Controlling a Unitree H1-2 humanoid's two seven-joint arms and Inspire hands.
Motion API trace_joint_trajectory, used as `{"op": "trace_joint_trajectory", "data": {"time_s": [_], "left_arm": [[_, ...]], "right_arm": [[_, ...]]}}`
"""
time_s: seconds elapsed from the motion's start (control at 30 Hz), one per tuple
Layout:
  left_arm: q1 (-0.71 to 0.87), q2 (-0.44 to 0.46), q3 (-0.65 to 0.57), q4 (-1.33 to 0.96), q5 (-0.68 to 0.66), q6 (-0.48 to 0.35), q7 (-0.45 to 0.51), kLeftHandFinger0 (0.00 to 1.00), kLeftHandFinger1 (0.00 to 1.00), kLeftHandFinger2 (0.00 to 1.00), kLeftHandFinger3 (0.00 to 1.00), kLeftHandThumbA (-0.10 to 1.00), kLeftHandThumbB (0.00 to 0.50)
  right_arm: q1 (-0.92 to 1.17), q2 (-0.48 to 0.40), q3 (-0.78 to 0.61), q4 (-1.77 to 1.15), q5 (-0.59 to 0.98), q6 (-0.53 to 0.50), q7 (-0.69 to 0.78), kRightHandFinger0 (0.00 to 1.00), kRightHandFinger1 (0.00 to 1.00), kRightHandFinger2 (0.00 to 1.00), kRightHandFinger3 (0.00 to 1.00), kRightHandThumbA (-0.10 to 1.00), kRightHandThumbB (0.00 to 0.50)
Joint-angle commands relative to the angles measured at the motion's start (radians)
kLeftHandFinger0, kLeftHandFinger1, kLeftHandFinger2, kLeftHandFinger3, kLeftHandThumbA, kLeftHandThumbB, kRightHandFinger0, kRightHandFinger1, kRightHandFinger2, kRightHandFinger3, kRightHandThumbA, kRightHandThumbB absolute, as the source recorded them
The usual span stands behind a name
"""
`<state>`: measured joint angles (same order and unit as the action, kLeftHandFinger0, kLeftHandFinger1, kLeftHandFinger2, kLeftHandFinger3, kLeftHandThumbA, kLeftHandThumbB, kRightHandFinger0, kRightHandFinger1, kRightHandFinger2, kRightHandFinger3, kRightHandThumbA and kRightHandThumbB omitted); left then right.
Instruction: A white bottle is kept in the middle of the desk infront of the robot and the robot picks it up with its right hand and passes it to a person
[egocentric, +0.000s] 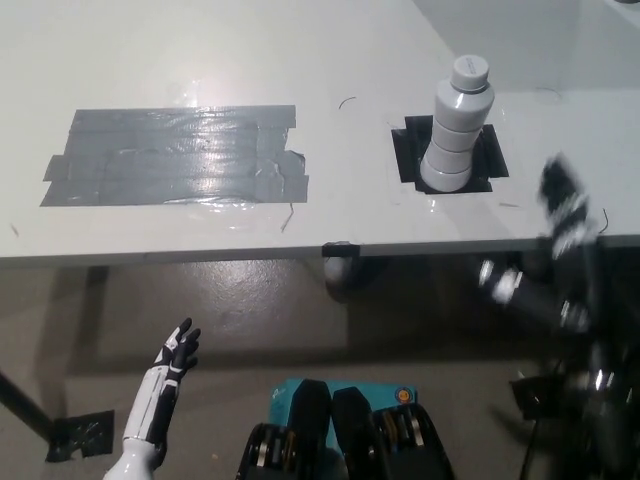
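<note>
A: What do we see of the right hand (562, 215)?

B: We see the black right hand at the right edge of the picture, raised to about the level of the near edge of the surface (180, 60). It is streaked with motion blur, so we cannot tell whether it is spread or clenched. It holds nothing that we can make out, and it is not touching the white bottle (458, 125). The black arm runs down from it to the bottom right corner.

A: And the bottle itself?

B: We find it up and to the left of that hand, standing upright on the pale grey surface. It has a ribbed body and a round cap, and its base sits inside a black square mark (409, 150), near the surface's front edge.

A: What lies further out?

B: Well to the left of the bottle, we see a broad patch of grey tape (180, 155) stuck flat on the surface.

A: Where is the other hand?

B: The white left hand (176, 355) rests low at the lower left, below the surface's edge and over the floor (240, 300). Its dark fingers are spread apart and grasp nothing
</note>
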<state>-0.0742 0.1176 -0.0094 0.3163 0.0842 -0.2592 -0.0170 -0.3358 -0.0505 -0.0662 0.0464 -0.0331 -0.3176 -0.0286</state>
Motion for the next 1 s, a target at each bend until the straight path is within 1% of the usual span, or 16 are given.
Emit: {"op": "trace_joint_trajectory", "data": {"time_s": [0.0, 0.1, 0.17, 0.2, 0.27, 0.37, 0.4, 0.43, 0.47, 0.5, 0.53, 0.6, 0.73, 0.77, 0.83, 0.97], "left_arm": [[-0.013, 0.01, 0.002, -0.013, 0.004, -0.055, 0.005, 1.0, 1.0, 1.0, 1.0, 1.0, 0.18], [-0.019, 0.012, 0.004, -0.005, 0.002, -0.062, 0.006, 1.0, 1.0, 1.0, 1.0, 1.0, 0.186], [-0.018, 0.013, 0.004, -0.002, 0.007, -0.067, 0.009, 1.0, 1.0, 1.0, 1.0, 1.0, 0.182], [-0.018, 0.013, 0.004, -0.003, 0.009, -0.067, 0.01, 1.0, 1.0, 1.0, 1.0, 1.0, 0.178], [-0.014, 0.012, 0.003, -0.007, 0.007, -0.066, 0.006, 1.0, 1.0, 1.0, 1.0, 1.0, 0.17], [-0.01, 0.011, 0.002, -0.018, 0.007, -0.055, 0.004, 1.0, 1.0, 1.0, 1.0, 1.0, 0.169], [-0.01, 0.01, 0.003, -0.018, 0.002, -0.054, 0.002, 1.0, 1.0, 1.0, 1.0, 1.0, 0.173], [-0.01, 0.01, 0.002, -0.018, 0.004, -0.057, 0.003, 1.0, 1.0, 1.0, 1.0, 1.0, 0.166], [-0.009, 0.008, 0.003, -0.02, 0.0, -0.054, 0.002, 1.0, 1.0, 1.0, 1.0, 1.0, 0.17], [-0.008, 0.007, 0.003, -0.021, -0.001, -0.055, 0.001, 1.0, 1.0, 1.0, 1.0, 1.0, 0.159], [-0.009, 0.008, 0.003, -0.019, 0.001, -0.057, 0.003, 1.0, 1.0, 1.0, 1.0, 1.0, 0.16], [-0.014, 0.009, 0.001, -0.019, 0.007, -0.055, 0.004, 1.0, 1.0, 1.0, 1.0, 1.0, 0.168], [-0.02, 0.007, -0.002, -0.016, 0.005, -0.057, 0.0, 1.0, 1.0, 1.0, 1.0, 1.0, 0.158], [-0.02, 0.008, -0.003, -0.016, 0.008, -0.056, 0.001, 1.0, 1.0, 1.0, 1.0, 1.0, 0.157], [-0.02, 0.009, -0.005, -0.014, 0.008, -0.059, -0.002, 1.0, 1.0, 1.0, 1.0, 1.0, 0.158], [-0.019, 0.013, -0.006, -0.016, 0.008, -0.059, -0.005, 1.0, 1.0, 1.0, 1.0, 1.0, 0.163]], "right_arm": [[-0.138, -0.032, -0.039, 0.094, 0.022, 0.031, -0.028, 1.0, 1.0, 1.0, 1.0, 1.0, 0.32], [-0.209, -0.057, -0.048, 0.198, 0.017, 0.06, -0.026, 1.0, 1.0, 1.0, 1.0, 1.0, 0.341], [-0.268, -0.07, -0.054, 0.286, 0.0, 0.098, -0.044, 1.0, 1.0, 1.0, 1.0, 1.0, 0.379], [-0.29, -0.075, -0.054, 0.322, -0.007, 0.104, -0.051, 1.0, 1.0, 1.0, 1.0, 1.0, 0.381], [-0.342, -0.087, -0.051, 0.417, -0.012, 0.1, -0.054, 1.0, 1.0, 1.0, 1.0, 1.0, 0.363], [-0.403, -0.093, -0.051, 0.533, -0.014, 0.092, -0.07, 1.0, 1.0, 1.0, 1.0, 1.0, 0.364], [-0.421, -0.095, -0.05, 0.571, -0.006, 0.075, -0.062, 1.0, 1.0, 1.0, 1.0, 1.0, 0.337], [-0.439, -0.096, -0.054, 0.604, 0.011, 0.072, -0.051, 1.0, 1.0, 1.0, 1.0, 1.0, 0.336], [-0.463, -0.095, -0.059, 0.645, 0.022, 0.071, -0.051, 1.0, 1.0, 1.0, 1.0, 1.0, 0.374], [-0.483, -0.091, -0.059, 0.677, 0.021, 0.077, -0.058, 1.0, 1.0, 1.0, 1.0, 1.0, 0.394], [-0.499, -0.089, -0.055, 0.697, 0.013, 0.093, -0.064, 1.0, 1.0, 1.0, 1.0, 1.0, 0.387], [-0.517, -0.088, -0.052, 0.711, 0.009, 0.13, -0.063, 1.0, 1.0, 1.0, 1.0, 1.0, 0.403], [-0.548, -0.08, -0.042, 0.771, 0.006, 0.119, -0.058, 1.0, 1.0, 1.0, 1.0, 1.0, 0.401], [-0.551, -0.077, -0.039, 0.779, 0.004, 0.115, -0.056, 1.0, 1.0, 1.0, 1.0, 1.0, 0.411], [-0.558, -0.073, -0.031, 0.801, 0.0, 0.104, -0.055, 1.0, 1.0, 1.0, 1.0, 1.0, 0.456], [-0.565, -0.068, -0.007, 0.829, -0.022, 0.081, -0.067, 1.0, 1.0, 1.0, 1.0, 1.0, 0.466]]}}
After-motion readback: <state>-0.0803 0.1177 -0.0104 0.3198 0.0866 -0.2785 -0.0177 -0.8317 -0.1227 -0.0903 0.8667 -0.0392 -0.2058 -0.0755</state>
